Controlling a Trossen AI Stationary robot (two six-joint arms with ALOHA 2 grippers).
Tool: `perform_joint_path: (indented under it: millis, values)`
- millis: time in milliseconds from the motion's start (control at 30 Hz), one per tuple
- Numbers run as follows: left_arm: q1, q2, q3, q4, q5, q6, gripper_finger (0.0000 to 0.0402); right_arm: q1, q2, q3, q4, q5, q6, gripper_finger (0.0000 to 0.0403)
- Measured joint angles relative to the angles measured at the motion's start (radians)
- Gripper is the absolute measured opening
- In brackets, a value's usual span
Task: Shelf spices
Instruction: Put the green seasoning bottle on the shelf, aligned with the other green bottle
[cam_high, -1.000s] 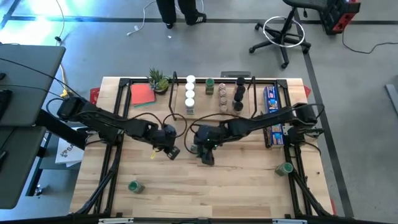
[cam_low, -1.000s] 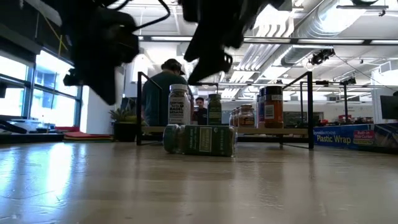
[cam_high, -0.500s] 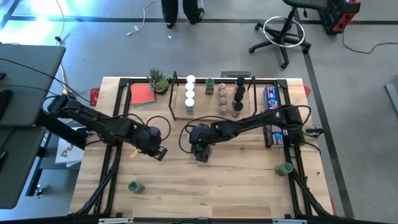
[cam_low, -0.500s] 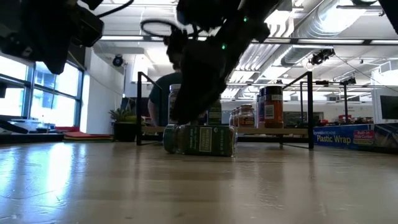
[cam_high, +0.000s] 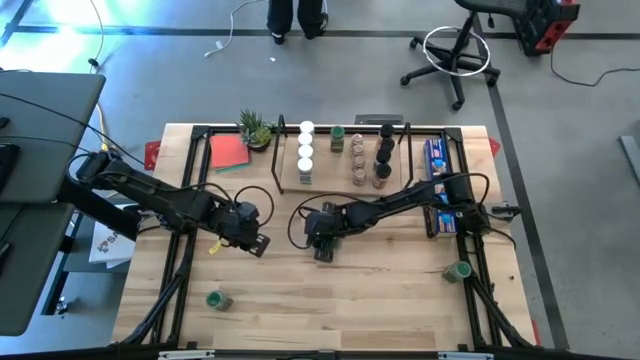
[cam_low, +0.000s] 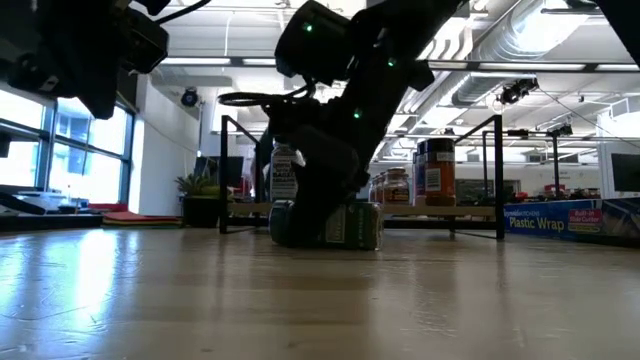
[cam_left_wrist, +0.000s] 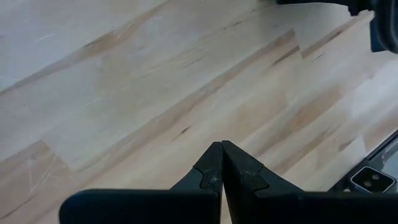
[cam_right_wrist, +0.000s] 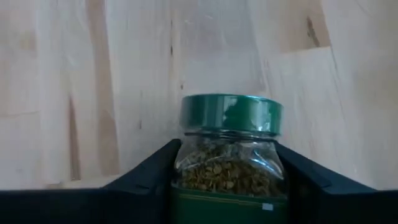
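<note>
A spice jar (cam_right_wrist: 230, 155) with a green lid and greenish-brown contents lies on its side at the table's middle, also seen in the low view (cam_low: 350, 226). My right gripper (cam_high: 325, 250) has come down over it from the right, with a finger on each side of the glass. My left gripper (cam_high: 255, 243) hangs shut and empty above bare wood left of centre, its tips (cam_left_wrist: 221, 149) together. The shelf (cam_high: 340, 186) stands at the far middle and carries white-topped jars (cam_high: 305, 150), brownish jars (cam_high: 358, 160) and dark-topped jars (cam_high: 383, 150). My right gripper pinches the jar's glass body (cam_right_wrist: 186, 168) just below the green lid (cam_right_wrist: 231, 113), one finger (cam_right_wrist: 149, 177) on each side. The fingers slant down from the table's right. The jar lies on its side on the tabletop.
Two more green-lidded jars stand on the table, one at near left (cam_high: 218, 299) and one at near right (cam_high: 458, 271). A long blue box (cam_high: 437, 180) sits at the right, with a small plant (cam_high: 255, 128) and a red pad (cam_high: 230, 152) at far left. A person's legs show beyond the table.
My right gripper has sunk from above the table onto the lying jar, which has not moved. My left gripper has drawn back toward the table's left edge and risen a little, then stayed still.
</note>
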Motion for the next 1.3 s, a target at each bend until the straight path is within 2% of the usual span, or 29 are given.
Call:
perform_joint_path:
  millis: [33,200,300,433,500,600,667,767,867,1100,1300]
  values:
    - [0.0,0.0,0.0,0.005,-0.006,0.001,0.0,0.001,-0.008,0.0,-0.004,-0.001,0.012,0.0187]
    - [0.0,-0.035,0.017,0.054,-0.056,0.072,0.0,-0.004,-0.117,-0.006,-0.008,-0.018,-0.02,0.0183]
    - [0.0,-0.068,0.07,0.047,-0.129,0.12,0.0,-0.018,-0.24,-0.002,0.023,-0.024,-0.077,0.0183]
    - [-0.001,-0.102,0.17,0.081,-0.257,0.256,0.0,-0.045,-0.396,-0.002,0.066,-0.032,-0.131,0.0183]
    - [-0.001,-0.107,0.215,0.141,-0.336,0.355,0.0,-0.058,-0.472,-0.002,0.092,-0.035,-0.132,0.0183]
    - [0.002,-0.108,0.248,0.316,-0.472,0.555,0.0001,-0.073,-0.549,-0.001,0.117,-0.077,-0.133,0.0183]
    - [0.022,-0.104,0.249,0.445,-0.509,0.675,0.0007,-0.082,-0.579,-0.001,0.116,-0.115,-0.133,0.0183]
    - [0.067,-0.094,0.249,0.591,-0.49,0.81,0.0034,-0.087,-0.599,-0.001,0.117,-0.169,-0.132,0.0183]
    - [0.117,-0.074,0.249,0.685,-0.436,0.918,0.0079,-0.087,-0.597,-0.002,0.129,-0.214,-0.104,0.0183]
    - [0.205,-0.002,0.249,0.699,-0.237,0.996,0.021,-0.087,-0.591,-0.002,0.131,-0.21,-0.076,0.0183]
    - [0.225,0.036,0.25,0.706,-0.199,1.03,0.029,-0.086,-0.591,-0.004,0.107,-0.214,-0.054,0.0183]
